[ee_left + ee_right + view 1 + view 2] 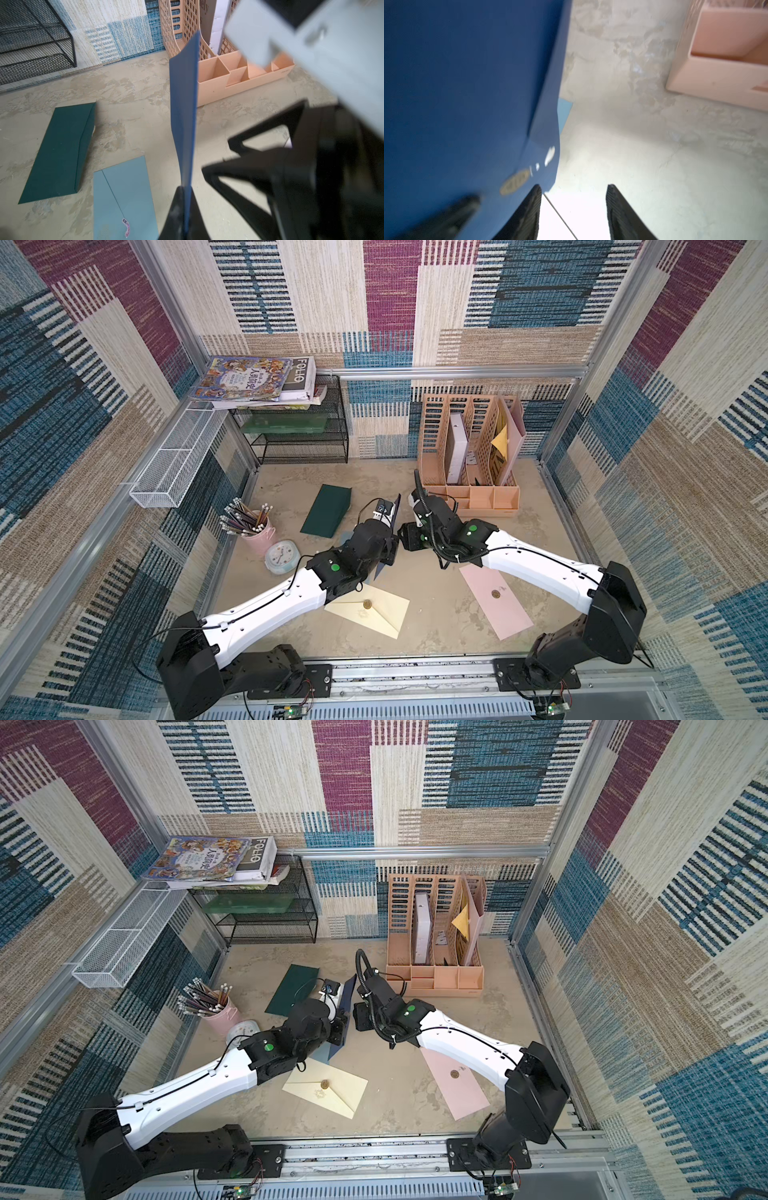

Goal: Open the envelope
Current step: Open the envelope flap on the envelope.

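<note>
A dark blue envelope (395, 510) (348, 988) stands on edge above the table, between the two wrists. My left gripper (185, 188) is shut on its lower edge, and the sheet (184, 108) rises straight up from the closed fingers. In the right wrist view the envelope (467, 93) fills one side, with its flap and a round gold seal (515, 185) facing the camera. My right gripper (574, 186) is open right beside that face. One finger (534, 199) sits at the envelope's edge next to the seal. Nothing lies between the fingers.
On the table lie a cream envelope (370, 610), a pink envelope (494, 601), a dark green envelope (326, 510) and a light blue one (124, 197). A peach file organizer (469, 456) stands behind the right arm. A pencil cup (257, 531), clock (281, 556) and black mesh rack (299, 431) stand left.
</note>
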`<control>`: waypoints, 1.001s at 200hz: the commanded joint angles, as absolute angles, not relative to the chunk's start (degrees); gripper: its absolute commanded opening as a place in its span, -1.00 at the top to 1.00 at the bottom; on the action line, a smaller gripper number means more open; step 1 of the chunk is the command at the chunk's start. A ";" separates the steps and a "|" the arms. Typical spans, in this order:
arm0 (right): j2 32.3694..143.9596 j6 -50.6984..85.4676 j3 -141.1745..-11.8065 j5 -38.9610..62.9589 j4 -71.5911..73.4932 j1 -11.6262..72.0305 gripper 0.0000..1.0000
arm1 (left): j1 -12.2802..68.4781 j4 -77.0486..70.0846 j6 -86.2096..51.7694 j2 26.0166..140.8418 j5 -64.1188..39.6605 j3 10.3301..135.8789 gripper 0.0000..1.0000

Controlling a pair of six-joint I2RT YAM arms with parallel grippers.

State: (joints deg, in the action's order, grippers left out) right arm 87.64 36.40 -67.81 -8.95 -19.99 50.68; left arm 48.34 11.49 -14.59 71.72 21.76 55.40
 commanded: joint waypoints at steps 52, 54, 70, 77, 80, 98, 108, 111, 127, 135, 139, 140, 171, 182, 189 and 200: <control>84.05 34.54 -56.68 -19.27 -7.98 57.81 -0.09 | 48.25 27.47 -32.31 78.05 26.73 69.02 1.00; 83.94 34.39 -56.66 -19.67 -7.82 58.00 -0.09 | 48.25 27.87 -32.86 78.24 26.72 69.38 1.00; 83.62 33.24 -56.73 -23.29 -6.98 59.03 -0.09 | 48.21 28.65 -36.46 78.51 25.83 69.96 1.00; 83.56 32.63 -56.67 -24.35 -6.32 59.11 -0.09 | 48.15 28.84 -38.04 78.60 25.39 69.98 1.00; 83.50 32.37 -56.54 -24.68 -5.92 59.12 -0.09 | 48.07 28.98 -38.57 78.58 25.15 70.04 1.00; 83.37 31.45 -56.12 -25.93 -3.93 59.17 -0.09 | 47.79 29.49 -41.74 78.82 23.54 70.29 1.00; 83.32 30.99 -55.98 -26.05 -2.68 59.17 -0.09 | 47.66 29.40 -43.01 78.80 22.99 70.23 1.00; 83.32 30.94 -55.91 -26.14 -2.47 59.22 -0.10 | 47.58 29.37 -43.26 78.76 22.82 70.15 1.00; 83.72 30.50 -55.91 -26.49 -1.98 59.13 -0.09 | 47.37 29.00 -44.18 78.20 22.12 70.03 1.00; 84.03 30.50 -56.14 -26.71 -2.18 59.15 -0.09 | 47.25 28.49 -44.36 77.81 21.83 69.86 1.00; 84.11 30.56 -56.15 -26.65 -2.25 59.15 -0.09 | 47.19 28.41 -44.46 77.66 21.72 69.76 1.00; 84.06 30.62 -56.20 -26.60 -2.27 59.15 -0.09 | 47.19 28.40 -44.51 77.68 21.72 69.77 1.00; 82.48 30.59 -55.34 -25.31 -1.06 59.38 -0.09 | 45.95 28.55 -45.09 77.11 21.33 69.46 1.00; 82.31 30.60 -55.25 -25.40 -1.31 59.39 -0.09 | 45.37 27.96 -45.40 76.91 20.73 69.09 1.00; 82.26 30.59 -55.27 -25.32 -1.57 59.35 -0.09 | 44.95 28.03 -45.65 76.90 20.34 69.24 1.00; 82.13 30.54 -55.09 -25.31 -1.76 59.41 -0.09 | 44.41 28.10 -45.70 76.91 19.83 69.45 1.00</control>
